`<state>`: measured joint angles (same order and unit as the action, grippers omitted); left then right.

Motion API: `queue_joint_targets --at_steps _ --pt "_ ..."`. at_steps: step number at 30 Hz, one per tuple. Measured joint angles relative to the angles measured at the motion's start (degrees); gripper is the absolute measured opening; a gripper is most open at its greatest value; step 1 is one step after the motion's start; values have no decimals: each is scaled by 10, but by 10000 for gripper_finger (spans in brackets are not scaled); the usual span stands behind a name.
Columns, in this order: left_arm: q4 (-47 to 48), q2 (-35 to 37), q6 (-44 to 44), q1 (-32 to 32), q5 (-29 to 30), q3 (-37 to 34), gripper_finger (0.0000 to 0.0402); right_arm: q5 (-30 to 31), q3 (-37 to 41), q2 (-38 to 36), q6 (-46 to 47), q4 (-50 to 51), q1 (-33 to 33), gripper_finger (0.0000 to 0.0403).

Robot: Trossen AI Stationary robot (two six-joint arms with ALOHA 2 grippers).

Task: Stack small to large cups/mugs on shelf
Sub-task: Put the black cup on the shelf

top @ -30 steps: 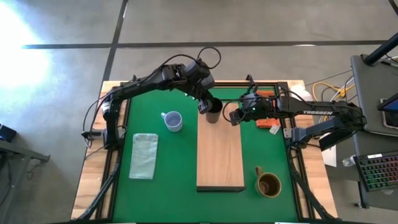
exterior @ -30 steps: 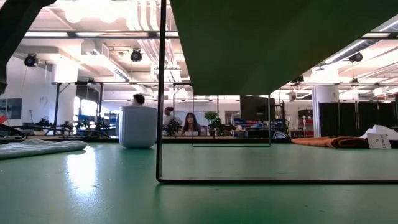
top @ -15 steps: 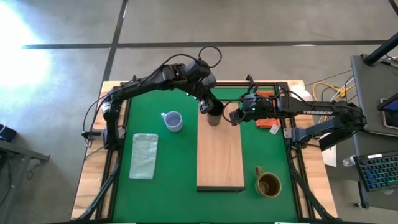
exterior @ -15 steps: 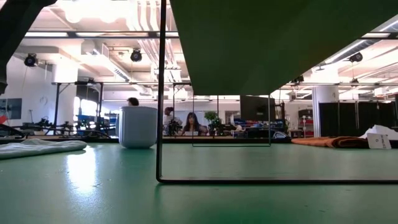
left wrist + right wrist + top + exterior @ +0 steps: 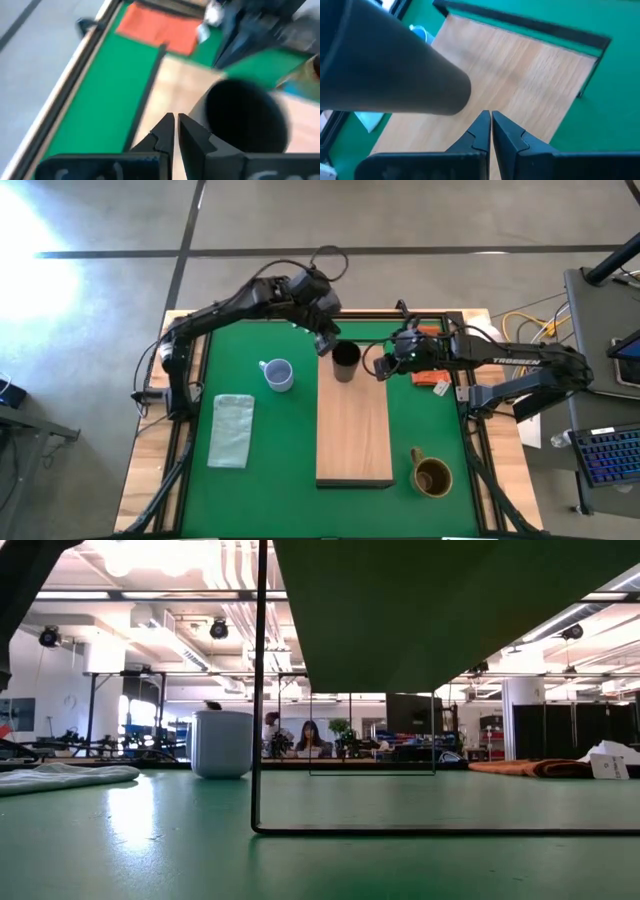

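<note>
The black tumbler [image 5: 346,360] stands upright, mouth up, on the far end of the light-wood shelf [image 5: 355,435]. My left gripper [image 5: 325,344] hangs shut just beyond the tumbler's far-left side; in the left wrist view the tumbler [image 5: 245,117] is beside the shut fingers [image 5: 176,117], apart from them. My right gripper [image 5: 378,367] hovers shut just right of the tumbler [image 5: 395,70], with nothing held. The blue-white mug [image 5: 278,373] stands on the green mat left of the shelf. The brown mug [image 5: 432,476] stands near the shelf's near right corner.
A pale green cloth [image 5: 232,430] lies at the left of the mat. An orange-red cloth [image 5: 160,27] lies at the far right, partly under my right arm. The shelf is raised on a black wire frame [image 5: 262,690]. People show in the room beyond.
My left gripper has drawn back a little from over the black tumbler toward the table's far left and slightly up. The tumbler stays upright on the shelf's far end, its mouth now uncovered in the high view. My right arm has kept still.
</note>
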<state>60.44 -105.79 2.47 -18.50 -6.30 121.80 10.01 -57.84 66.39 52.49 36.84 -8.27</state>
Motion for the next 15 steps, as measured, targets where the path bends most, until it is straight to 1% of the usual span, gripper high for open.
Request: queue_joint_targets --at_steps 2,5,6,9,15 --pt "45 7 -4 -2 27 -1 8 8 0 -8 0 3 -1 9" --pt "98 9 -4 -1 30 -10 8 11 0 -15 0 5 -7 9" --pt "103 9 -4 2 29 -17 8 11 0 -17 0 4 -8 9" --pt "88 17 -4 15 18 -53 8 12 0 -19 -5 5 -18 9" --pt "1 19 14 33 -24 -126 8 12 0 -19 -6 6 -30 9"
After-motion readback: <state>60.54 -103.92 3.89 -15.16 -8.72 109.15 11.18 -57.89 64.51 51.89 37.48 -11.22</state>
